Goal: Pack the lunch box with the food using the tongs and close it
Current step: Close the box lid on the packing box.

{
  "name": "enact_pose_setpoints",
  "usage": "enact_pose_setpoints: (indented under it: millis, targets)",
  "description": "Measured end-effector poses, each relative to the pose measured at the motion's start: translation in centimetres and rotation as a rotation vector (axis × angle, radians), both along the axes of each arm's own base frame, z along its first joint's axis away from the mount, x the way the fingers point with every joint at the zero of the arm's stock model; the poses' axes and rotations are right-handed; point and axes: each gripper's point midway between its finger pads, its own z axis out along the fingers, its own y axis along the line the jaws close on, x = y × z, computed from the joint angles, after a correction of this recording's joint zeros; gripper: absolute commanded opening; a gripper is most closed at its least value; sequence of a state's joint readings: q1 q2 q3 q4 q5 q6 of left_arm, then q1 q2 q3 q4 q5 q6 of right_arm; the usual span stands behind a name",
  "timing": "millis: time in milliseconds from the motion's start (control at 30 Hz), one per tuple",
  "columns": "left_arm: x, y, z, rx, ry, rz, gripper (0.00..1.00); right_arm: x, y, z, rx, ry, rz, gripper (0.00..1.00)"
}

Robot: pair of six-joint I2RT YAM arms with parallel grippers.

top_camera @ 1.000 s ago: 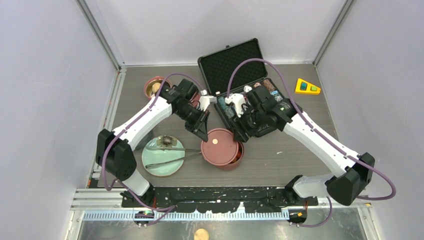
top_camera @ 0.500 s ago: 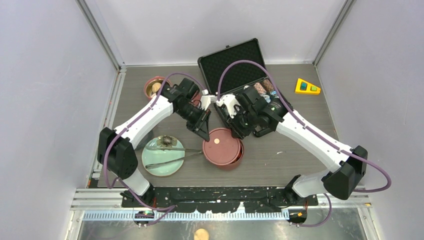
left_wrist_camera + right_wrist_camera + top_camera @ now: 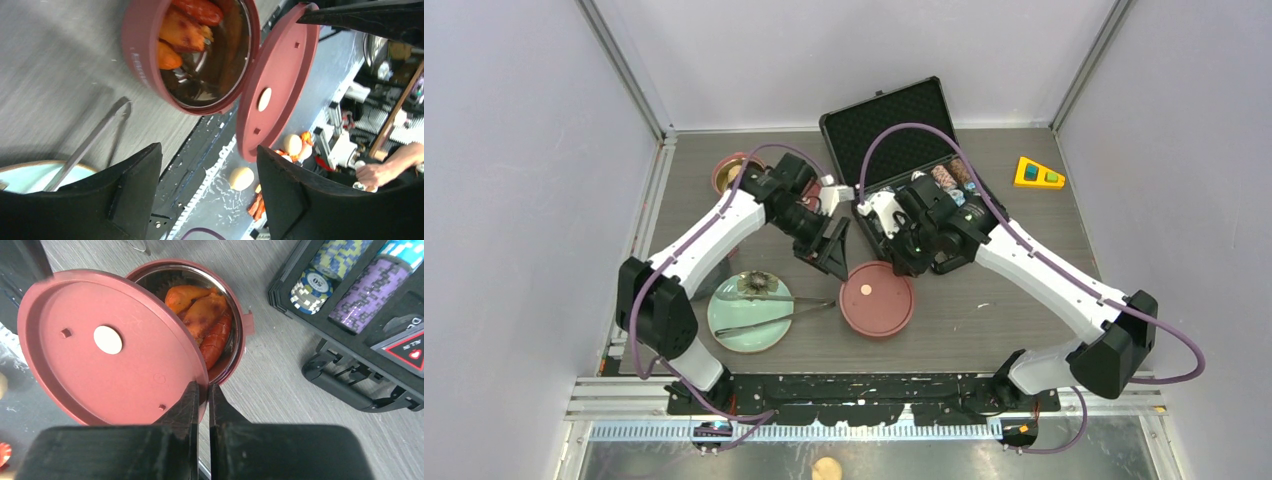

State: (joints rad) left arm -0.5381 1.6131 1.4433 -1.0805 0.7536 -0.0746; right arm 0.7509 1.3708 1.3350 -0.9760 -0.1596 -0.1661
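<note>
The lunch box's maroon bowl tier (image 3: 239, 315) holds orange-red food (image 3: 202, 315) and stands on the table. A flat red inner lid (image 3: 110, 345) hangs tilted over it, half covering the bowl. My right gripper (image 3: 203, 390) is shut on the lid's back right rim. From above, the lid (image 3: 877, 298) hides the bowl, with my right gripper (image 3: 902, 268) at its upper right edge. My left gripper (image 3: 209, 150) is open and empty, apart from the lid (image 3: 275, 90) and above the bowl (image 3: 145, 60). The silver tongs (image 3: 774, 312) lie across the pale green plate (image 3: 724, 330).
The open black case of poker chips (image 3: 894, 130) stands right behind my right gripper. Another red tier (image 3: 736, 172) with a beige bun sits at the back left. A dark ruffled piece (image 3: 754, 283) is on the plate. A yellow wedge (image 3: 1037, 173) lies at the back right.
My left gripper has opened, let go of the lid and drawn back a little. My right gripper has shut on the lid's rim, and the lid has shifted slightly right.
</note>
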Motion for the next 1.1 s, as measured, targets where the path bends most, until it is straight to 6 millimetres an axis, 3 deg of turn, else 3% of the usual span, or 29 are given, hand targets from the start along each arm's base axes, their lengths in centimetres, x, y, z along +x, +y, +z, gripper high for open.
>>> enact_pose_setpoints:
  millis: [200,367,500,700,1100]
  targets:
    - [3.4,3.1,1.7,-0.015,-0.150,0.141,0.79,0.3,-1.2,-1.6,-0.014,0.075,-0.053,0.02]
    - [3.2,3.7,3.7,-0.041,-0.267,0.158,0.79,0.9,-1.3,-3.5,-0.049,0.137,-0.073,0.03]
    - [3.2,3.7,2.8,-0.036,-0.275,0.157,0.79,1.3,-1.1,-5.1,-0.078,0.174,-0.076,0.04]
    - [2.9,4.0,1.0,-0.011,-0.246,0.164,0.80,1.8,-0.9,-5.7,-0.076,0.163,-0.072,0.06]
    - [3.3,3.8,1.3,-0.027,-0.264,0.174,0.80,2.5,-1.0,-7.4,-0.103,0.148,-0.061,0.11]
